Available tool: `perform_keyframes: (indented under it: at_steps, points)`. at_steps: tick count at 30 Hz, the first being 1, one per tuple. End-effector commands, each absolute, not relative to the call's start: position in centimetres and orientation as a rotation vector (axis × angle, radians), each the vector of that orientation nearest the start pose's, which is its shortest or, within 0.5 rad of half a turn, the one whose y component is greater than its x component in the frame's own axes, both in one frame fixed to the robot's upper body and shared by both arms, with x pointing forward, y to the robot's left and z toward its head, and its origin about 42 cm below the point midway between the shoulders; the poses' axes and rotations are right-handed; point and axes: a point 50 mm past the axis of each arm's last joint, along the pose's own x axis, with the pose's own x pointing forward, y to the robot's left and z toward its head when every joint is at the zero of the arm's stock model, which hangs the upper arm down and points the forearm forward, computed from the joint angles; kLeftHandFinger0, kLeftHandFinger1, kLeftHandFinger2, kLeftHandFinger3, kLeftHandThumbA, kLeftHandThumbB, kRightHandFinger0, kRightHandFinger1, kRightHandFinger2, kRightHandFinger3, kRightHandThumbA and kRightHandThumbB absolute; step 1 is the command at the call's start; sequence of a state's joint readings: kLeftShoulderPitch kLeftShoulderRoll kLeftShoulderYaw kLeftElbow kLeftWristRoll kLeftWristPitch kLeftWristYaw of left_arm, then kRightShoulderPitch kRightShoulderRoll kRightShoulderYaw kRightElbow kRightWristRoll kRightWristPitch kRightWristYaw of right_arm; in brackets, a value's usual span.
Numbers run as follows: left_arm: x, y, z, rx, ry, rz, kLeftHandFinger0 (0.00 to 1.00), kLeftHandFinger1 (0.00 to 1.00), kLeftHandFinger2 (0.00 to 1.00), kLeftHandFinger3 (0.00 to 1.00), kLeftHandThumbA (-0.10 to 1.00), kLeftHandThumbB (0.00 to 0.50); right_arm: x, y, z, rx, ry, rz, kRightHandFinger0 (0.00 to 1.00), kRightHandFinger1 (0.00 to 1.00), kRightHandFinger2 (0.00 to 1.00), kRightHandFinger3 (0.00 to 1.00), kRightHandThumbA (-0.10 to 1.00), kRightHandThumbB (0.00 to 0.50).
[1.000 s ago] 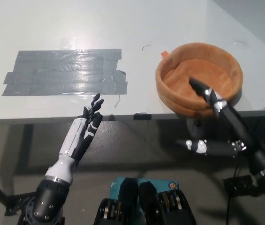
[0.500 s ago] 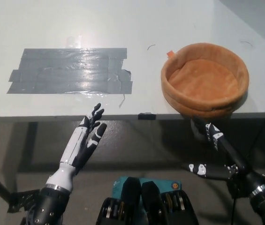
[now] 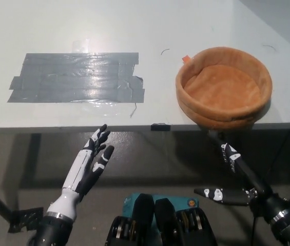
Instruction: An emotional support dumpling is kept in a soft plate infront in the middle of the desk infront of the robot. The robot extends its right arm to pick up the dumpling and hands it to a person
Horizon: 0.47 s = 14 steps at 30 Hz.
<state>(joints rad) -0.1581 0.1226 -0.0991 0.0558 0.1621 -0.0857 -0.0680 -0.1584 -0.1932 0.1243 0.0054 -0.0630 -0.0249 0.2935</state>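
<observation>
Surface (image 3: 134, 31): white, unchanged apart from a slight shift of the whole picture between 1.0 s and 0.5 s ago, which I read as camera motion. Grey tape patch (image 3: 78, 78) sits to the left of centre; soft plate (image 3: 224, 87), an orange-brown padded bowl, sits at the right near the front edge.

Right hand (image 3: 232, 174): 1.0 s ago its fingers reached over the near rim into the soft plate. By 0.5 s ago it had dropped below the front edge, and now it is lower again, fully off the surface, fingers spread, holding nothing.

Left hand (image 3: 91, 164): resting at lower left below the front edge, fingers apart, empty. It has sunk a little over the same second.

Dumpling: not visible. The inside of the soft plate shows only bare fabric, neither hand carries anything, and only a person's shoe is in the picture, at the left edge.

Judgement: the right arm is retracting without an object, so the pick-up step is not achieved in this picture; with no dumpling in sight, a handover cannot follow from this state.
</observation>
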Motion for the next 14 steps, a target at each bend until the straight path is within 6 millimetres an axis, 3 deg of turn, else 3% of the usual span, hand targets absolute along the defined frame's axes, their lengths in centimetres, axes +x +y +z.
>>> perform_keyframes:
  at_steps: [1, 14]
  points:
    - [33.0, 21.1, 13.8, 0.299, -0.222, -0.188, 1.0, 1.0, 1.0, 1.0, 0.89, 0.023, 33.2, -20.8, 14.7, -0.298, -0.191, 0.462, 1.0, 1.0, 1.0, 1.0, 0.99, 0.246]
    - [32.0, 21.7, 12.8, 0.277, -0.195, -0.168, 1.0, 1.0, 1.0, 1.0, 0.89, 0.0, 33.3, -20.3, 13.9, -0.285, -0.168, 0.48, 1.0, 1.0, 1.0, 1.0, 1.0, 0.254]
